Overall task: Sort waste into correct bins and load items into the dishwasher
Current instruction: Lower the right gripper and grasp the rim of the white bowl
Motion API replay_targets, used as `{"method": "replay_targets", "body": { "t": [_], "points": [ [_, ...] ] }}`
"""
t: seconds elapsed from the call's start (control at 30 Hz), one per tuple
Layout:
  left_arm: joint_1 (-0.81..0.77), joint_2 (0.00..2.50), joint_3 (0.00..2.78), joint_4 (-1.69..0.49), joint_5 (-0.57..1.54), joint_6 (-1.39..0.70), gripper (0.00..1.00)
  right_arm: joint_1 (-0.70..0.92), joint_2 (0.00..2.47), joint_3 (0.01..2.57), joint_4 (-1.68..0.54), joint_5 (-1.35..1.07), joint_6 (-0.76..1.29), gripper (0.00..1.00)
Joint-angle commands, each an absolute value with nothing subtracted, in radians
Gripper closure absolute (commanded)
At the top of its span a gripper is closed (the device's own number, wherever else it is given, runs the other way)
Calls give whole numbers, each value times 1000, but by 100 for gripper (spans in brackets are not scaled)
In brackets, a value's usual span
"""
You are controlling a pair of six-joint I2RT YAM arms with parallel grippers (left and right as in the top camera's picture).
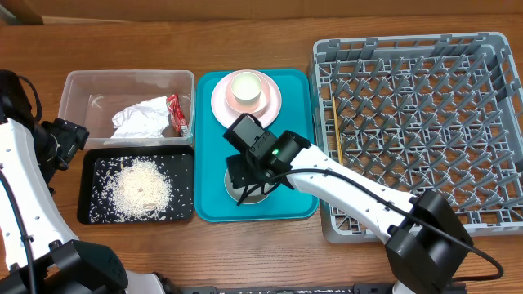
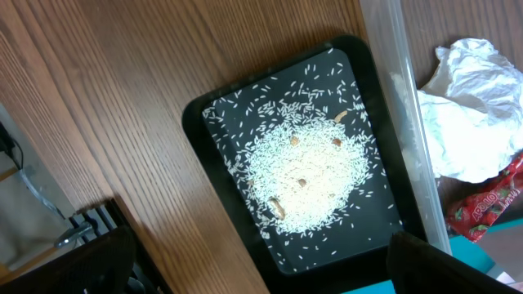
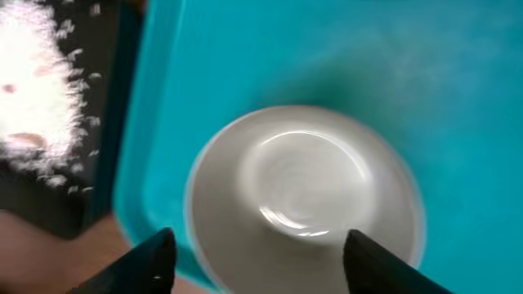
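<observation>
My right gripper (image 1: 250,175) (image 3: 265,265) hangs open just above a white bowl (image 1: 231,181) (image 3: 306,188) that sits upright on the teal tray (image 1: 208,147). A pink plate (image 1: 219,102) with a small cup (image 1: 248,90) on it lies at that tray's far end. The clear tub (image 1: 82,90) holds a crumpled napkin (image 1: 139,118) (image 2: 470,106) and a red wrapper (image 1: 176,114) (image 2: 490,204). Rice (image 1: 140,186) (image 2: 306,175) is heaped in the black tray (image 1: 90,208). My left gripper (image 1: 65,135) (image 2: 261,278) is open and empty, beside the black tray's left edge. Chopsticks (image 1: 335,131) lie in the grey rack (image 1: 417,122).
The grey rack fills the right side of the table, close against the teal tray. The tub and the black tray stand one behind the other, left of the teal tray. Bare wooden table (image 1: 245,33) runs along the back edge.
</observation>
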State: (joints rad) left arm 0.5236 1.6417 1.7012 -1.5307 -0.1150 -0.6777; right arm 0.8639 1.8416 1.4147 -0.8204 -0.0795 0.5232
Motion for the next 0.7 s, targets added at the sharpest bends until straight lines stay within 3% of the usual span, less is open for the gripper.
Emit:
{"method": "replay_targets", "body": {
  "t": [0.0,0.07,0.13,0.2,0.27,0.67],
  "points": [
    [523,1629,1725,-1532,-111,-688,0,865,1829,1425,-813,-189,524,30],
    [523,1629,1725,-1532,-111,-688,0,874,1829,1425,-806,-199,524,23],
    [523,1629,1725,-1532,-111,-688,0,892,1829,1425,-801,-186,519,25],
    [523,1629,1725,-1532,-111,-688,0,914,1829,1424,-799,-133,520,54],
    [523,1629,1725,-1532,-111,-688,0,933,1830,1421,-798,-75,521,66],
    [523,1629,1725,-1532,-111,-688,0,1043,1890,1420,-797,113,471,68]
  ]
}}
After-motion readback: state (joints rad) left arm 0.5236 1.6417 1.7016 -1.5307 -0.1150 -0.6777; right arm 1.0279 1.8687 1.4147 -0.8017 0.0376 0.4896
